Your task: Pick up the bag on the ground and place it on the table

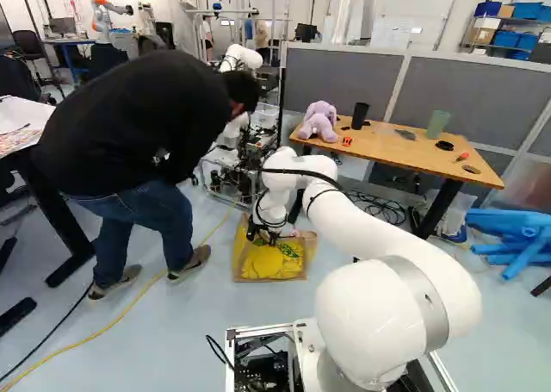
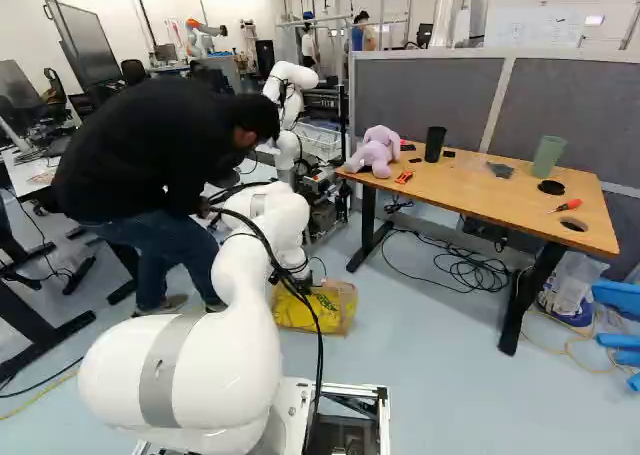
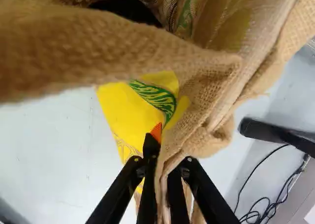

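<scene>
"State of the gripper (image 3: 165,169)?"

"Closed on a fold of burlap; cloth runs between both fingers in the wrist view."

"Location of the burlap bag (image 1: 270,259)?"

"On the floor (image 1: 191,319), just below the centre of the left base view."

"Its orientation?"

"The yellow printed face is towards the base. The long axis appears to run left to right across the left base view. The mouth appears to be at the gripper's side. Upright or slumped, I cannot tell."

"Hazards?"

"Principally slip: the hold is on thin, loose cloth, so the weight could drag the fold out. An off-centre hold may tilt the bag. The person (image 1: 129,129) bending at the left is within likely reach of a swing. Carried low, the bag could strike the wooden table (image 1: 379,147), or sweep the purple plush rabbit (image 1: 319,122) or black cup (image 1: 359,116) off."
</scene>
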You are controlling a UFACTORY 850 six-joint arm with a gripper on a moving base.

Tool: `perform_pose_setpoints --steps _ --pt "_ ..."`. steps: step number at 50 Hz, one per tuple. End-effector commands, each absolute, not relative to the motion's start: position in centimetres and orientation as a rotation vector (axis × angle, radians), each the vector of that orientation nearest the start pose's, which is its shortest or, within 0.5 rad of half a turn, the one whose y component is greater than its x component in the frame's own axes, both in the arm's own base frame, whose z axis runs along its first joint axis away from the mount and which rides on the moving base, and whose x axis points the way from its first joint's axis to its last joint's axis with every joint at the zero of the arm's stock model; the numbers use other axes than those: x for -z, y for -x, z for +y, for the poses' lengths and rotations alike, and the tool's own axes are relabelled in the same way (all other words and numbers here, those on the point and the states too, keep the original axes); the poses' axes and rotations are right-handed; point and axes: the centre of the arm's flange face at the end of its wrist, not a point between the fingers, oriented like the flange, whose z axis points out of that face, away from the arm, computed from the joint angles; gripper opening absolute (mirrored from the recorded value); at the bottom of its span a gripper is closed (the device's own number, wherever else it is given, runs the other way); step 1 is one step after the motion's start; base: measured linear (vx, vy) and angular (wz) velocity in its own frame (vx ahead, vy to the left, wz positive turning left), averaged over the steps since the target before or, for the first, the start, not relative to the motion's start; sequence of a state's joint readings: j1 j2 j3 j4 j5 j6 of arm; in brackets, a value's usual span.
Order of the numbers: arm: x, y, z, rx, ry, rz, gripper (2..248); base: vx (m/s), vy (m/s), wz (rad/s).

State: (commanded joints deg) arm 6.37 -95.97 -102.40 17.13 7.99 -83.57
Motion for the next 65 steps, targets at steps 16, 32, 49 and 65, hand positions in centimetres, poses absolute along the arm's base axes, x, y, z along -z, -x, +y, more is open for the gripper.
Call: perform_pose_setpoints --steps 16,32,49,65 --pt "17.0 -60.3 6.4 0.317 2.646 -1.946 22 0.000 0.000 0.000" --pt "17.0 -60.3 6.4 0.317 2.646 -1.946 22 0.000 0.000 0.000" --pt "16.4 -60.4 6.4 0.316 2.646 -1.946 22 0.000 0.000 0.000" --pt "14.1 -60.5 6.4 0.315 2.646 -1.946 22 0.000 0.000 0.000"
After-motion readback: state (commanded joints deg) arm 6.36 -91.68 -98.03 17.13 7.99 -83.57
